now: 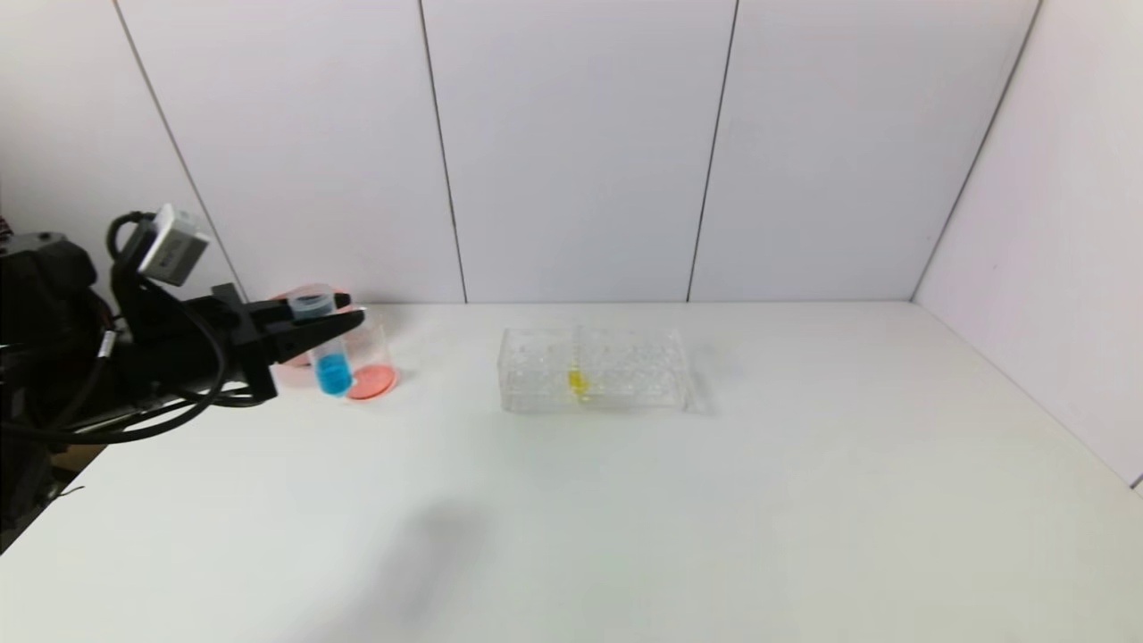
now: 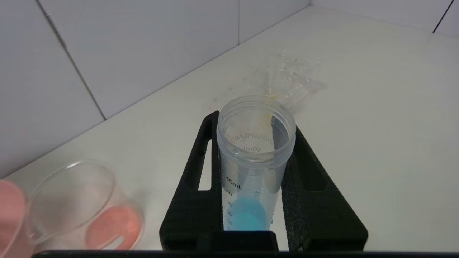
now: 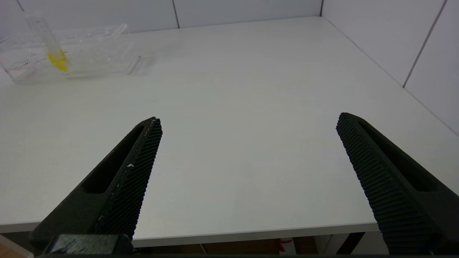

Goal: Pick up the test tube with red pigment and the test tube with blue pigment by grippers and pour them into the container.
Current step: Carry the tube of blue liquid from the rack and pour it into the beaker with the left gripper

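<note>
My left gripper (image 1: 350,311) is shut on the test tube with blue pigment (image 1: 332,371), gripping it near its open top and holding it nearly upright above the table. In the left wrist view the tube (image 2: 251,179) sits between the black fingers (image 2: 193,186), with blue liquid at its bottom. The container (image 1: 373,362), a clear beaker with red-orange liquid at its bottom, stands just beside the tube and also shows in the left wrist view (image 2: 71,200). The test tube with red pigment is out of view. My right gripper (image 3: 249,120) is open and empty over the table's front edge.
A clear rectangular rack (image 1: 594,371) holding a yellow-liquid tube (image 1: 578,382) stands mid-table; it also shows in the right wrist view (image 3: 82,50). A pink bowl (image 1: 290,299) sits behind the left gripper by the back wall. White walls close off the back and right.
</note>
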Robot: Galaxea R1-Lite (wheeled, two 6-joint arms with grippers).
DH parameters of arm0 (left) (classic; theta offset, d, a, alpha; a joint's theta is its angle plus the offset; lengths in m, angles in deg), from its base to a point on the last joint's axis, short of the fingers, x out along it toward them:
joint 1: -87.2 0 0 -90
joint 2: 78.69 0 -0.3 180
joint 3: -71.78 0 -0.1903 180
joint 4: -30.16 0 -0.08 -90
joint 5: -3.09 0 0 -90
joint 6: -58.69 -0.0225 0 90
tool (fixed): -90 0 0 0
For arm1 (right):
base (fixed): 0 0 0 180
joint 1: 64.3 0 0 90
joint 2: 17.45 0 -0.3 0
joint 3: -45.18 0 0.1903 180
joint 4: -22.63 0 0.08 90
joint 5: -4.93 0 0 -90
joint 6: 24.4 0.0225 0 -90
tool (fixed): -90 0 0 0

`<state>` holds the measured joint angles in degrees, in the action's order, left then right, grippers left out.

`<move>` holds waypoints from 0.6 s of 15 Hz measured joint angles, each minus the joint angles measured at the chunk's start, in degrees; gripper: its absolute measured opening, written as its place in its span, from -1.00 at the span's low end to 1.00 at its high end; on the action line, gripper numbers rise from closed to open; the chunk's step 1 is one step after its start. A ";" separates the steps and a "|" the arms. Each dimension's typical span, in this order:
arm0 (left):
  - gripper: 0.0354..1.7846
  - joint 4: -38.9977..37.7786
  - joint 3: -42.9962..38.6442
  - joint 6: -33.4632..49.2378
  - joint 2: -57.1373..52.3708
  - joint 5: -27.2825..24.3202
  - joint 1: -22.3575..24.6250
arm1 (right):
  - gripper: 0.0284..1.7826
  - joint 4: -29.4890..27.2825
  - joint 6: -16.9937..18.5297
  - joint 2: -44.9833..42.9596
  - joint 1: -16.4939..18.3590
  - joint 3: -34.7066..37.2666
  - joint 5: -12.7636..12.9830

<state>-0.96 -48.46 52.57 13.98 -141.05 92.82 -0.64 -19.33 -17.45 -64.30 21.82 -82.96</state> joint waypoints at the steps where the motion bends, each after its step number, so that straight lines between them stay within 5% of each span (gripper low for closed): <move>1: -0.50 0.00 -0.57 -0.93 -0.17 -4.53 5.05 | 0.99 0.00 0.00 0.00 0.00 0.00 0.00; 5: -0.50 -0.20 -0.33 -3.24 1.78 -18.60 21.39 | 0.99 0.01 0.00 0.00 0.00 0.00 0.00; 9: -0.50 -0.22 2.60 -4.13 6.63 -21.60 26.21 | 0.99 0.00 0.00 0.00 0.00 0.00 0.00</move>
<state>-1.18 -45.86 48.43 20.61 -162.65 119.03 -0.64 -19.33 -17.45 -64.30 21.82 -82.96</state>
